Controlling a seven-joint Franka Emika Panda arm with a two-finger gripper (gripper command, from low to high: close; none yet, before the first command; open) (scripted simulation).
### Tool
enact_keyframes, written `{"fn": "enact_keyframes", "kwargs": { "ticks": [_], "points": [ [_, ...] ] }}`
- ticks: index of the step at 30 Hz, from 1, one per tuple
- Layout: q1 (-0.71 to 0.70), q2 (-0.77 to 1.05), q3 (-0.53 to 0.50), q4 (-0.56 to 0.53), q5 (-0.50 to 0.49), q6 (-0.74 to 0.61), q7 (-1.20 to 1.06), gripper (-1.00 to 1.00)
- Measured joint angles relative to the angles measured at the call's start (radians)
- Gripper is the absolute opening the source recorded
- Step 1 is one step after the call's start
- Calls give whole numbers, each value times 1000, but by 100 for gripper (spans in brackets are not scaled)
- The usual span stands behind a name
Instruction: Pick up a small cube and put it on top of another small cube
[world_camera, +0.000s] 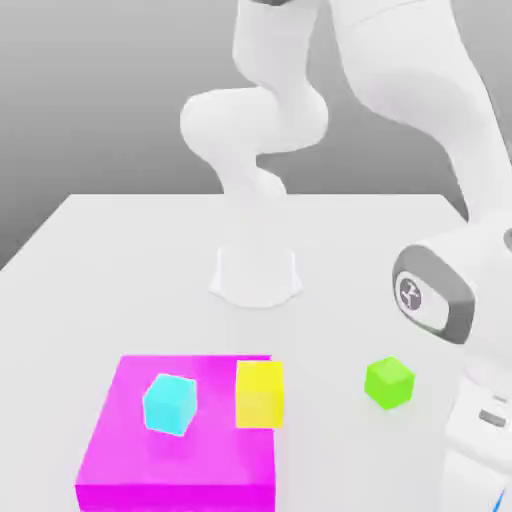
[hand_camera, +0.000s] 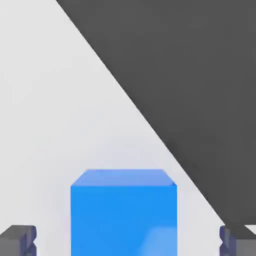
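Note:
The small cube (hand_camera: 124, 212), plain bright blue, rests on the white table between my two dark fingertips (hand_camera: 17, 240). My gripper (hand_camera: 127, 241) straddles it with the jaws open, and a gap of table shows on each side of the cube. In the exterior view the arm's wrist (world_camera: 440, 295) hangs low at the exterior view's right edge. A green cube (world_camera: 389, 382) sits on the table just to the exterior view's left of that wrist. A yellow cube (world_camera: 259, 393) stands at the corner of the magenta block.
A large flat magenta block (world_camera: 180, 455) lies at the front on the exterior view's left, with a lighter cyan cube (world_camera: 169, 403) on top. The arm's white base (world_camera: 256, 272) stands mid-table. In the hand view the table edge (hand_camera: 150, 125) runs diagonally close by the blue cube.

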Motion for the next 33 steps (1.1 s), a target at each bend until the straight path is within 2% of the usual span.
{"fn": "enact_keyframes", "kwargs": {
  "ticks": [6,10,18,23,28,30,33],
  "points": [
    [0,2,0,0,0,0,0,-100],
    [-16,-119,20,-28,25,-92,-20,-100],
    [-121,-412,-40,-207,22,-197,-177,-100],
    [-218,-591,-78,-327,51,-253,-308,-100],
    [-249,-760,-137,-446,96,-307,-453,-100],
    [-255,-774,-156,-482,111,-287,-491,-100],
    [-255,-697,-162,-515,122,-180,-508,-100]
  ]
}}
